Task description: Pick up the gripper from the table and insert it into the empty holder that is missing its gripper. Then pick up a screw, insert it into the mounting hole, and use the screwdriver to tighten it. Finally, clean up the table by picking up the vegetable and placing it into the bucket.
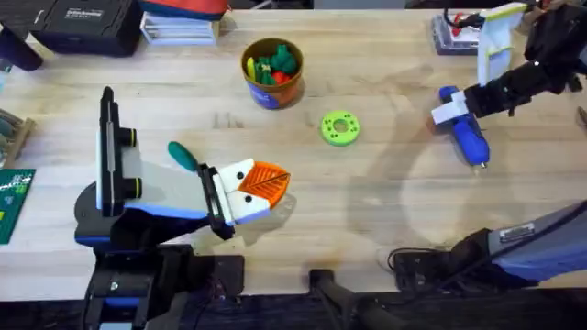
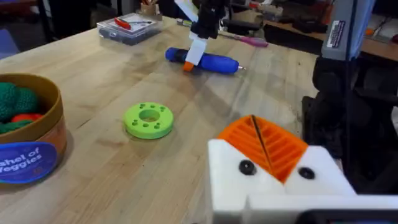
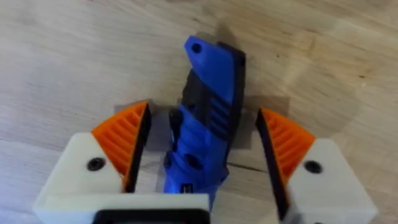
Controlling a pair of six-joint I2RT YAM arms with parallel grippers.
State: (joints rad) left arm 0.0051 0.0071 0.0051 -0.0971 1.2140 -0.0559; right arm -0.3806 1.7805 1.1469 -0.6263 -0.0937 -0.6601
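**Right Gripper Sits Over the Blue Screwdriver**

Right wrist view shows the right gripper (image 3: 202, 165) with its two orange pads spread wide. The screwdriver (image 3: 208, 118) lies flat on the table (image 3: 62, 56), right in the gap between the pads. A pad waits on each side, and neither one seems to touch it yet. The long blue body runs straight away from the fingers, so the pads face its two long sides. That is a good way to pinch it.

From above, the screwdriver (image 1: 468, 133) is at the right of the frame, in the upper half. The right gripper (image 1: 451, 112) is on top of it. The left gripper (image 1: 257, 188) is well apart, left of the middle, so the right arm is much nearer. I cannot tell if the left one is spread or closed.

The bucket (image 1: 272, 71) stands upper middle with toy veggies inside. A lime green ring (image 1: 340, 128) lies between the bucket and the screwdriver.

I think closing the pads comes next.
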